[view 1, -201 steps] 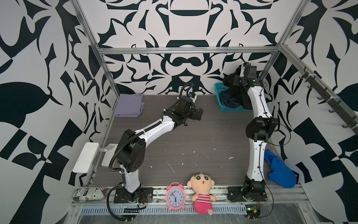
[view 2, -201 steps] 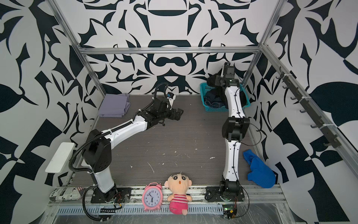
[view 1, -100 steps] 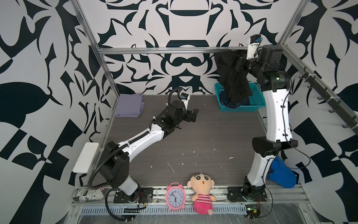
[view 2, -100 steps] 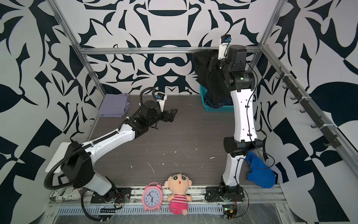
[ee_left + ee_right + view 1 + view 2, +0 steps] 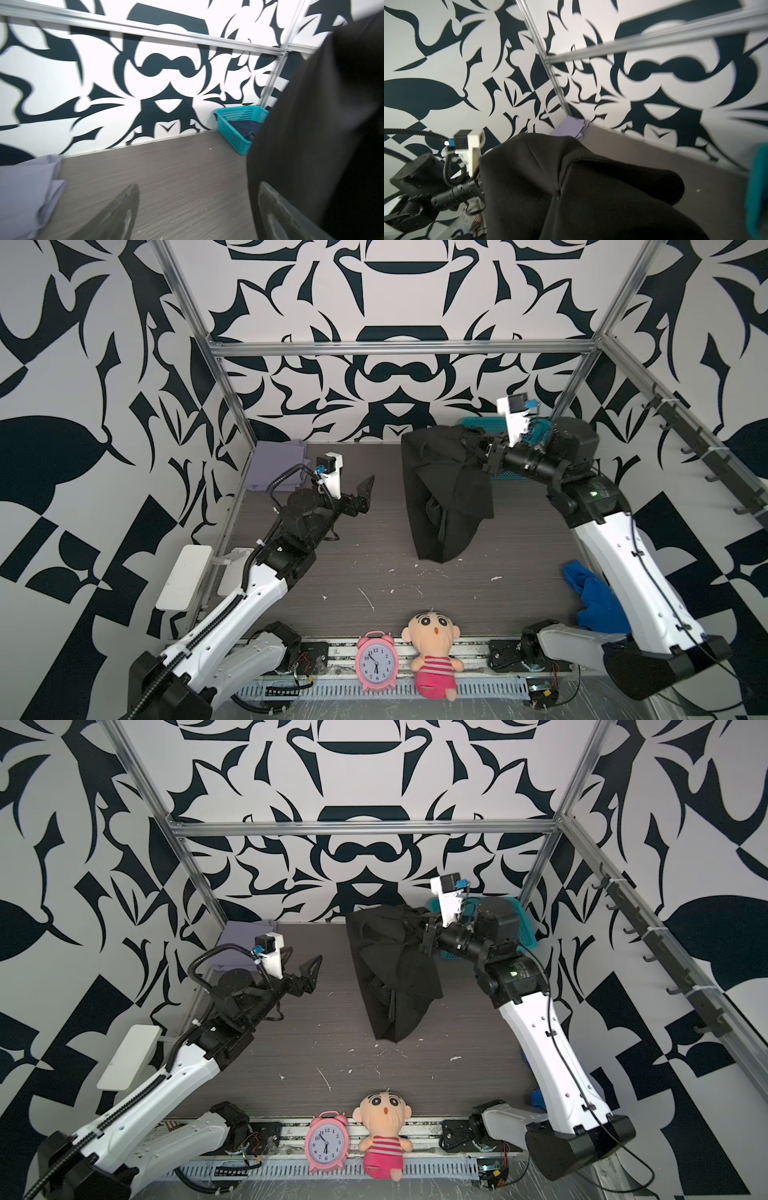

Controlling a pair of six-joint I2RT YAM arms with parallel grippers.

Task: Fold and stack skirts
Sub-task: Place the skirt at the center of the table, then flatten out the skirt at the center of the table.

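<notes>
Hanging black skirt (image 5: 446, 497)
Its top pinched by right gripper (image 5: 474, 450) at one o'clock; left gripper (image 5: 366, 494) spread, empty, at nine o'clock.

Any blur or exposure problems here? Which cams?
Left wrist: motion smear on the wall; black skirt a detail-less dark mass. Right wrist: frame rail streaked, basket edge smeared teal. Both top views: sharp, evenly lit.

The black skirt (image 5: 449, 497) was soft, matt cloth. Behind it, the teal basket (image 5: 230, 133) was slightly shiny plastic mesh. Under it, the table (image 5: 374, 564) had a dull, grainy wood-look surface. Well away from it, the lavender skirt (image 5: 270, 466) looked smooth and matt.
</notes>
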